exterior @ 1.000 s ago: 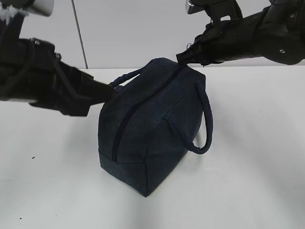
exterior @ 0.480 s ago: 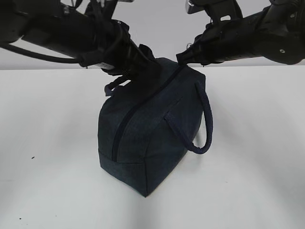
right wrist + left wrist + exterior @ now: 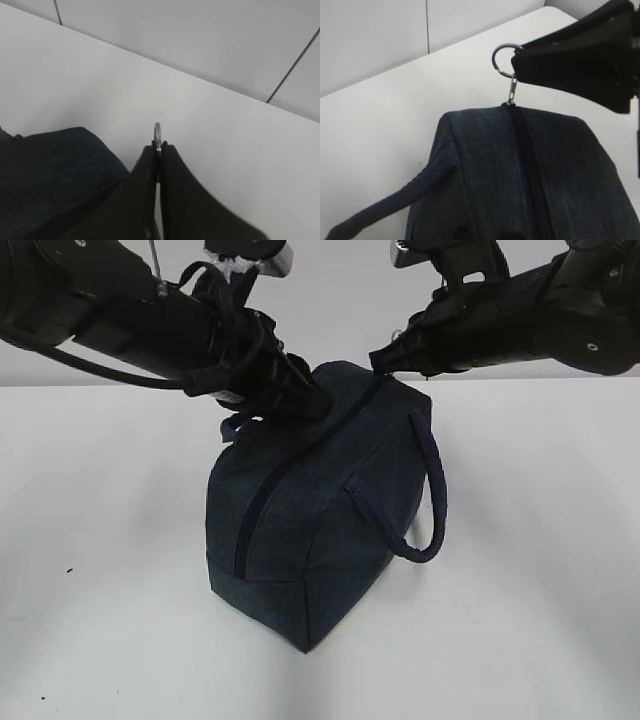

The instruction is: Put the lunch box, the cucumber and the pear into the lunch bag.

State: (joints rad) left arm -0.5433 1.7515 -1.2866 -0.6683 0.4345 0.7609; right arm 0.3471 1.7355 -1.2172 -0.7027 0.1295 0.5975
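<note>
White surface (image 3: 540,540), pale wall behind. We see the lunch bag (image 3: 320,510) standing mid-frame, zipped. Right end effector (image 3: 157,150) is clenched on the ring pull (image 3: 503,55) at the bag's upper-right end. Left end effector (image 3: 305,405) sits against the top near the far handle (image 3: 395,200); we can't tell its state. Soft fabric, likely to slump: brace it while pulling the ring.

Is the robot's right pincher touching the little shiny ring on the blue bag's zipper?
Touching. The right wrist view shows the right gripper pinched shut on the small silver metal ring pull, with no gap.
</note>
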